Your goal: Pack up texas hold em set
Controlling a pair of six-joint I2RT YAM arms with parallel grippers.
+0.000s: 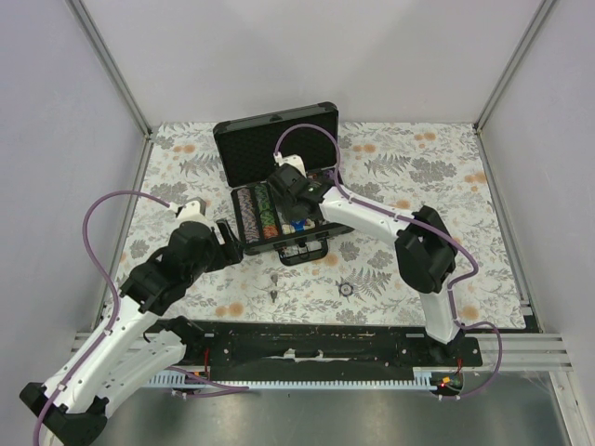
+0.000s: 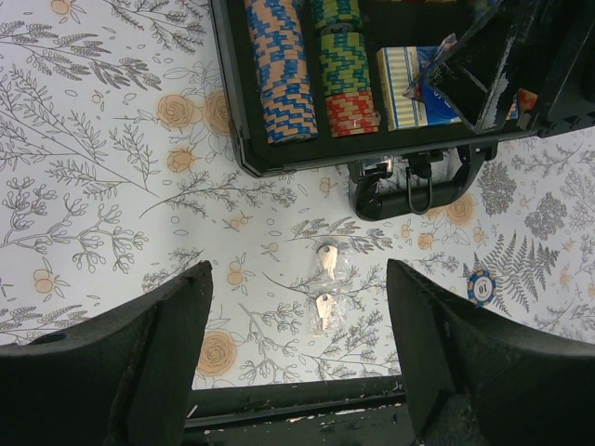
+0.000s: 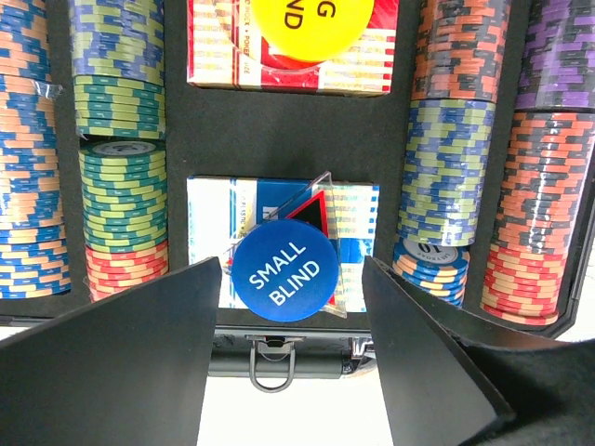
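Floral-patterned tabletop (image 1: 409, 177) holds the open case (image 1: 270, 149), pale walls (image 1: 325, 56) around.

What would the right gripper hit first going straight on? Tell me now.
Probably the small blind button, lying over the blue deck; the right gripper points straight at it, jaws open.

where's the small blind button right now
In the right wrist view, the blue small blind button lies on the blue card deck in the middle compartment of the case, nearest the handle, with chip rows on either side.

Both agape, empty: left pincer (image 2: 297, 307), right pincer (image 3: 293, 279).
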